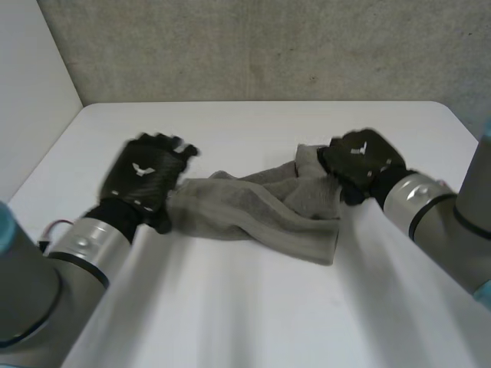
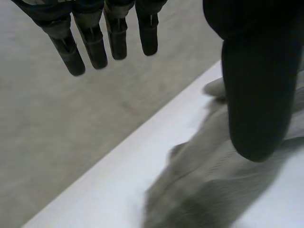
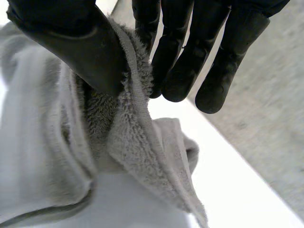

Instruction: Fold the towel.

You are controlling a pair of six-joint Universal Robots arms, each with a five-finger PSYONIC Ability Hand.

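Open left hand (image 1: 146, 180), pinching right hand (image 1: 360, 161), one towel (image 1: 261, 211).

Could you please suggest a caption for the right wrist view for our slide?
Right hand pinching a fold of the grey towel between thumb and fingers over the white table.
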